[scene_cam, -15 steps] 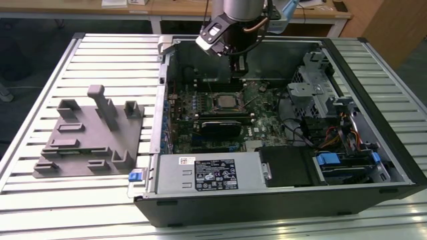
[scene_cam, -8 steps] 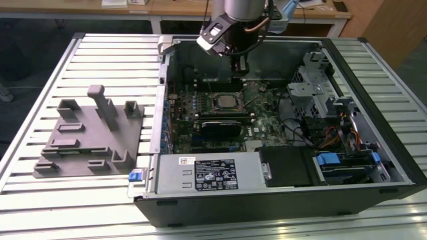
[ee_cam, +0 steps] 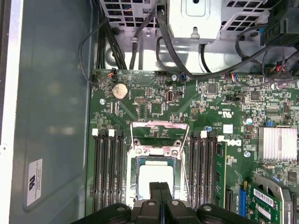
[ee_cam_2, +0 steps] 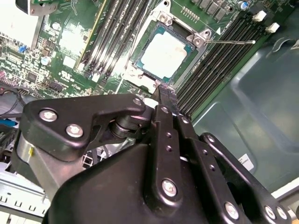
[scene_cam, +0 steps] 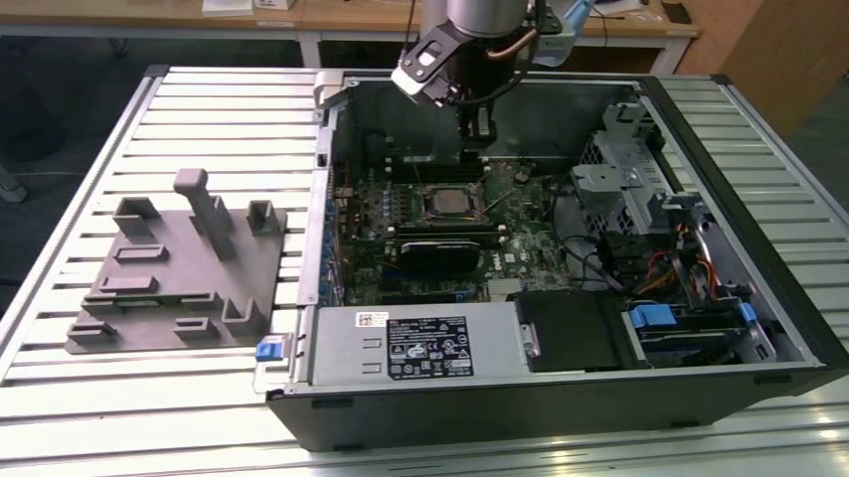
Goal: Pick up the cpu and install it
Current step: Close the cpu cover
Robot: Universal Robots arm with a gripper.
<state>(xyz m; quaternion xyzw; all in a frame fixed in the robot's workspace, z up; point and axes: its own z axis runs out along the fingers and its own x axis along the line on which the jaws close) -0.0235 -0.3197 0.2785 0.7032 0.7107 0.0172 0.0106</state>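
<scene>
Arm upright over open dark computer case; black gripper closed, empty, above silvery square cpu seated in metal-framed socket.

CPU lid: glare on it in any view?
Second wrist view: the cpu top glares near white. First wrist view: also bright and pale, partly hidden behind the gripper. Exterior view: duller grey, no hot spot.

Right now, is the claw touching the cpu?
Apart. In the exterior view the claw hangs high, with a clear gap down to the cpu.
</scene>
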